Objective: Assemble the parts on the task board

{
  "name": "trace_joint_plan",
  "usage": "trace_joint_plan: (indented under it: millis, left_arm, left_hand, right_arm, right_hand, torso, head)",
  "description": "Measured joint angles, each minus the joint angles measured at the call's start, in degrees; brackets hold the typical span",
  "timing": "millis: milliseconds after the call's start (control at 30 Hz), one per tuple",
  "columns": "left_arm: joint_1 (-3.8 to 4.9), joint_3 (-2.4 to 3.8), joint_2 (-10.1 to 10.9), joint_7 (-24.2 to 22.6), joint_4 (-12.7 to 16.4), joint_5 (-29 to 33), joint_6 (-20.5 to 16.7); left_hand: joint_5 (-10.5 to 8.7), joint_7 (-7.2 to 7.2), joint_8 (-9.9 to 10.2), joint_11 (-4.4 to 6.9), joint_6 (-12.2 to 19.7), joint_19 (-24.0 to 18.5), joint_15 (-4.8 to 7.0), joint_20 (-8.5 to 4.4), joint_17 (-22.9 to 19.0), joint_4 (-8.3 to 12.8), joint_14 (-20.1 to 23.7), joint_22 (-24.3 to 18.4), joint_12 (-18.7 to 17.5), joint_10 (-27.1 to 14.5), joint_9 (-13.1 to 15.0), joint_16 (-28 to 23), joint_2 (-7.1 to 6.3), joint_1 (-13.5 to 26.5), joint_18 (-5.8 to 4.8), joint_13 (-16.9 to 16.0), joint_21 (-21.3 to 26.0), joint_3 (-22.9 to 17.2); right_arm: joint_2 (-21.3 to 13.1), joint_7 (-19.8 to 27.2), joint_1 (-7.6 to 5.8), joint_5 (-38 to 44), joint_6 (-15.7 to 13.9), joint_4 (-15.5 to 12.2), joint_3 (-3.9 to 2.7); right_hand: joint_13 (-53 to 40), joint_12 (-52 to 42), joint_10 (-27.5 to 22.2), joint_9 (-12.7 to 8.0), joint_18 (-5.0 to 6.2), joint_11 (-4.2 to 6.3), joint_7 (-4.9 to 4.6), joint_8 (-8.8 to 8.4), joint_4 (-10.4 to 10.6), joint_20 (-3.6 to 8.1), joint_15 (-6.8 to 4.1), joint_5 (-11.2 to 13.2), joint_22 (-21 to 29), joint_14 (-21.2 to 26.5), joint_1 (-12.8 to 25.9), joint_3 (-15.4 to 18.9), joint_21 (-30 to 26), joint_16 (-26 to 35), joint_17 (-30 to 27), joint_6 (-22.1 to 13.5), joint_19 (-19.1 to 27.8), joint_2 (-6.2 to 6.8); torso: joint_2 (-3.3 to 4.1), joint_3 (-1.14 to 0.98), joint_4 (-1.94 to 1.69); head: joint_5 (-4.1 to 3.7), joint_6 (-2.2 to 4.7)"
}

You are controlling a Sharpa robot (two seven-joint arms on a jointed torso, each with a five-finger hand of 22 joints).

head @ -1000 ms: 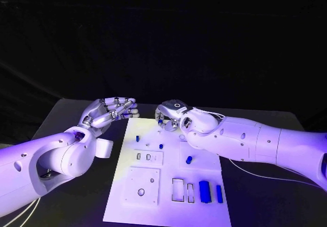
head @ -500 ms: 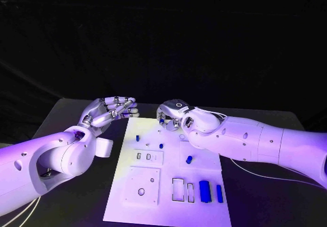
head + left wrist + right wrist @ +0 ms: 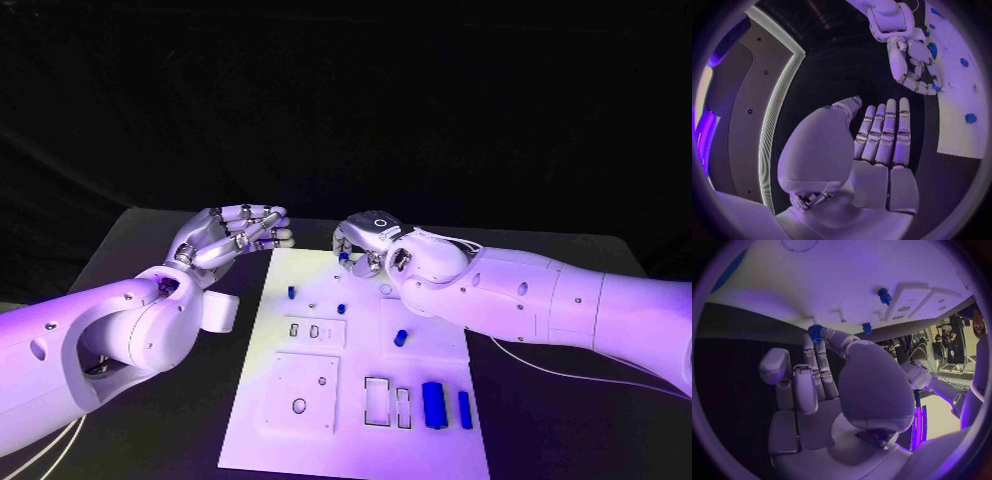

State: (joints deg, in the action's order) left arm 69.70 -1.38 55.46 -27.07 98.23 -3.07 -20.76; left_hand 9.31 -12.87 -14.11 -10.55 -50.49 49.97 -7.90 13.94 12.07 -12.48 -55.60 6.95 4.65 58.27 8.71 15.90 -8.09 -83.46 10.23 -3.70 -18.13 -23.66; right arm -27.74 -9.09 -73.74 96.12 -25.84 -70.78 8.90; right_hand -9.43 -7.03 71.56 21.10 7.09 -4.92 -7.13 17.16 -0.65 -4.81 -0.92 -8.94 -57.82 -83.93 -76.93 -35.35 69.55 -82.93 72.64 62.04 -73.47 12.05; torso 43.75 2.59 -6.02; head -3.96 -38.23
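Observation:
The white task board [image 3: 361, 440] lies mid-table. My right hand [image 3: 369, 240] hovers over its far end, pinching a small blue toothed part [image 3: 815, 332] at its fingertips; this part [image 3: 343, 257] hangs just above the board. My left hand [image 3: 235, 232] is raised beside the board's far left corner, fingers straight and side by side, holding nothing. In the left wrist view, the left hand [image 3: 879, 145] faces the right hand [image 3: 912, 65] across the board's edge [image 3: 961, 110].
Small blue parts [image 3: 291, 293] [image 3: 342, 308] [image 3: 401, 338] stand on the middle of the board. A large blue block [image 3: 433, 404] and a slim blue bar [image 3: 464, 408] lie near the front right, beside rectangular slots [image 3: 378, 400]. A square plate with a hole [image 3: 300, 385] sits front left.
My right hand has shifted slightly to the right with the blue part in its fingertips. The left hand has stayed put.

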Motion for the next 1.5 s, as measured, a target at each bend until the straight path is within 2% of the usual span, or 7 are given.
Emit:
trace_joint_plan:
  millis: [367,467,633,833,1400,1500]
  left_arm:
    - [0.00,0.00,0.0,0.0,0.0,0.0,0.0]
    - [0.00,0.00,0.0,0.0,0.0,0.0,0.0]
    - [0.00,0.00,0.1,0.1,-0.1,0.0,0.0]
    - [0.00,0.00,0.1,0.1,-0.1,0.0,0.0]
    - [0.00,0.00,0.2,0.1,-0.1,0.0,0.0]
    - [0.00,0.00,0.2,0.1,-0.1,0.0,0.0]
  left_hand:
    - [0.00,0.00,0.0,0.00,0.0,0.0,0.00,0.00,0.0,0.0,0.0,0.0,0.0,0.0,0.0,0.0,0.00,0.0,0.00,0.0,0.0,0.0]
    - [0.00,0.00,0.0,0.00,0.0,0.0,0.00,0.00,0.0,0.0,0.0,0.0,0.0,0.0,0.0,0.0,0.00,0.0,0.00,0.0,0.0,0.0]
    - [0.00,0.00,0.0,0.00,0.0,0.0,0.00,0.00,0.0,0.0,0.0,0.0,0.0,0.0,0.0,0.0,0.00,0.0,0.00,0.0,0.0,0.0]
    - [0.00,0.00,0.0,0.00,0.0,0.0,0.00,0.00,0.0,0.0,0.0,0.0,0.0,0.0,0.0,0.0,0.00,0.0,0.00,0.0,0.0,0.0]
    - [0.00,0.00,0.0,0.00,0.0,0.0,0.00,0.00,0.0,0.0,0.0,0.0,0.0,0.0,0.0,0.0,0.00,0.0,0.00,0.0,0.0,0.0]
    - [0.00,0.00,0.0,0.00,0.0,0.0,0.00,0.00,0.0,0.0,0.0,0.0,0.0,0.0,0.0,0.0,0.00,0.0,0.00,0.0,0.0,0.0]
  right_arm:
    - [-0.2,-0.1,0.02,0.1,-0.2,-0.1,0.00]
    - [-0.2,-0.1,0.04,0.1,-0.3,-0.2,0.00]
    - [-0.3,-0.1,0.08,0.1,-0.4,-0.3,0.03]
    - [-0.4,-0.1,0.18,0.1,-0.5,-0.5,0.14]
    - [-0.6,-0.2,0.33,0.0,-0.5,-0.5,0.18]
    - [-0.6,-0.2,0.34,0.0,-0.5,-0.5,0.18]
  right_hand:
    - [0.0,0.0,0.0,0.3,0.00,0.00,0.17,0.00,0.0,0.00,0.00,0.2,0.1,0.0,0.0,0.0,0.0,0.0,0.0,-0.2,0.0,0.00]
    - [0.0,0.1,0.0,0.4,-0.01,0.00,-0.06,-0.01,0.0,0.17,0.00,0.2,0.2,0.0,0.0,0.0,0.0,0.0,0.0,-0.7,0.2,0.00]
    - [0.0,1.3,-0.7,0.5,0.00,0.69,-1.01,-1.10,0.0,-0.32,0.00,0.3,0.2,0.0,0.0,-0.1,0.0,-0.2,0.2,-2.4,0.7,0.03]
    - [-1.5,1.3,-0.7,0.6,-0.01,0.72,-0.83,-1.10,-0.2,-0.32,0.20,0.4,0.0,-0.2,0.9,-0.6,0.0,-0.2,0.3,-2.7,0.7,0.93]
    - [-1.6,1.4,-0.8,0.6,0.00,0.63,-1.19,-1.35,-0.2,-0.52,0.20,0.1,0.1,-0.2,1.2,-0.6,0.0,-0.4,0.3,-3.1,0.9,1.16]
    - [-2.0,2.0,-2.6,0.6,0.00,0.27,-1.69,-2.42,-0.2,-1.33,1.09,0.4,1.5,-0.1,1.8,-0.7,-1.4,-0.3,-0.9,-4.6,1.7,1.78]
  torso:
    - [0.05,0.06,-0.05]
    - [0.05,0.07,-0.06]
    - [0.05,0.07,-0.08]
    - [0.07,0.07,-0.09]
    - [0.09,0.07,-0.09]
    - [0.09,0.07,-0.09]
  head:
    - [-0.04,-0.08]
    - [-0.02,-0.12]
    - [-0.02,-0.14]
    - [-0.02,-0.20]
    - [-0.06,-0.26]
    - [-0.07,-0.23]
